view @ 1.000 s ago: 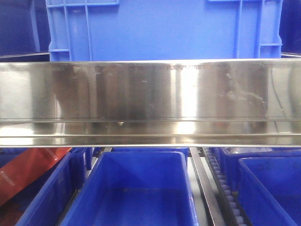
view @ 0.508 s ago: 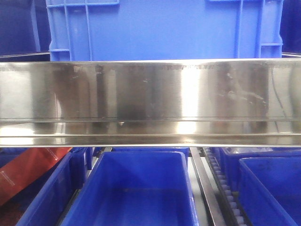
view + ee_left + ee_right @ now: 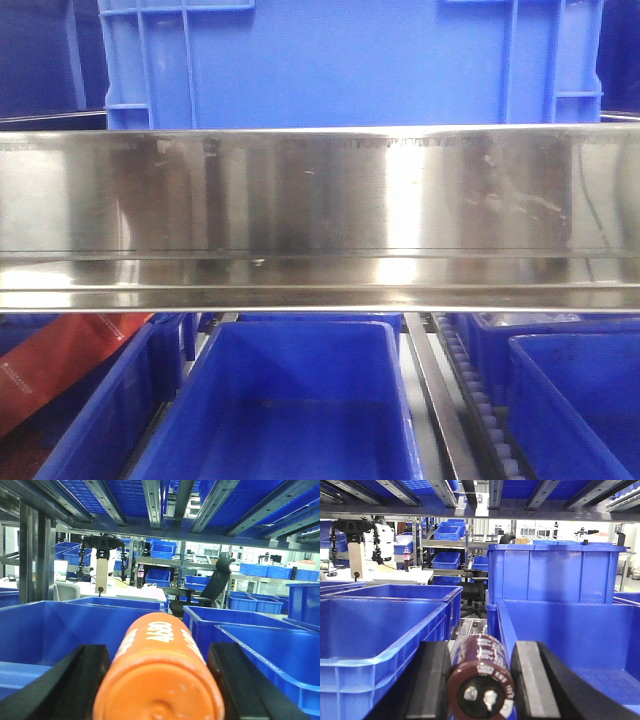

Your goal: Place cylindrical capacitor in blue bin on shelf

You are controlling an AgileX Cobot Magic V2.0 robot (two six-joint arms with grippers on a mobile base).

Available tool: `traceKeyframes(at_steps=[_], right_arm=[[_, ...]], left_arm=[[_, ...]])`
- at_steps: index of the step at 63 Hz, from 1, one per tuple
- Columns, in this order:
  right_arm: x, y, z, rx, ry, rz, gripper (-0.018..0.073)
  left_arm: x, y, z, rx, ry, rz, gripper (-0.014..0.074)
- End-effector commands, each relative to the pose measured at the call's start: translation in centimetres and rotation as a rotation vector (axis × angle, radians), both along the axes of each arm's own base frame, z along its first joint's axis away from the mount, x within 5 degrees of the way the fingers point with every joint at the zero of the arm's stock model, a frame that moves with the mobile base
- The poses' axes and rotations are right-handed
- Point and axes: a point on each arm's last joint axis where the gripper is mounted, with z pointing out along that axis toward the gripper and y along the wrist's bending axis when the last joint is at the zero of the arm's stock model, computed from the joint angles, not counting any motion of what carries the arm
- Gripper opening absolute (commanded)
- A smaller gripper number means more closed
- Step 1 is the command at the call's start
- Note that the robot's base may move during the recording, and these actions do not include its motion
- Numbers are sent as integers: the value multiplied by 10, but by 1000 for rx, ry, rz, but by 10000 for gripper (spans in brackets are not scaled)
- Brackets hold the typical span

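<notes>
In the left wrist view my left gripper (image 3: pixel 157 652) is shut on an orange cylindrical capacitor (image 3: pixel 160 680) with white print, held lengthwise between the black fingers (image 3: pixel 82 680). It hovers over the rim of a blue bin (image 3: pixel 45 630). My right gripper (image 3: pixel 481 647) is shut on a dark brown cylindrical capacitor (image 3: pixel 482 680), its two terminals facing the camera, above the gap between two blue bins (image 3: pixel 375 630). The front view shows the shelf's shiny steel rail (image 3: pixel 320 200) with a blue bin (image 3: pixel 290 400) below it. No gripper appears there.
A large blue crate (image 3: pixel 350 60) stands above the rail. Grey roller tracks (image 3: pixel 480 400) separate the lower bins, and a red object (image 3: pixel 60 370) lies in the left one. A tall blue bin (image 3: pixel 550 575) rises ahead on the right. Steel shelf beams (image 3: pixel 152 500) run close overhead.
Only the dim reflections on the shelf's rail have shifted a little; the bins stand as before.
</notes>
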Motion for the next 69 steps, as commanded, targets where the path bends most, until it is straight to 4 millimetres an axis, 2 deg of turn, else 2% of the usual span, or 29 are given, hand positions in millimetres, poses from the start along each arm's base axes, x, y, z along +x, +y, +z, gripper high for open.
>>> traceKeyframes(at_steps=[1, 9, 23, 34, 41, 48, 55, 62, 69], right_arm=[[2, 1, 7, -9, -61, 4, -165], [12, 5, 24, -54, -96, 31, -165], [58, 32, 43, -112, -30, 172, -165], [100, 62, 49, -126, 34, 269, -165], [127, 74, 51, -120, 55, 286, -165], [149, 83, 51, -83, 57, 295, -165], [168, 91, 49, -55, 57, 301, -165], [185, 98, 41, -50, 64, 307, -160], [201, 108, 35, -52, 92, 321, -88]], left_arm=[[3, 0, 2, -64, -11, -20, -111], [18, -2, 9, -98, 106, -50, -111], [65, -17, 48, 81, 197, -186, -111], [111, -51, 66, 99, 223, -357, -111], [144, -80, 71, 105, 209, -446, -111], [175, -107, 69, 109, 204, -499, -111], [211, -133, 55, 116, 229, -526, -111], [242, -147, 43, 121, 247, -521, -111], [262, -156, 28, 127, 293, -522, -111]])
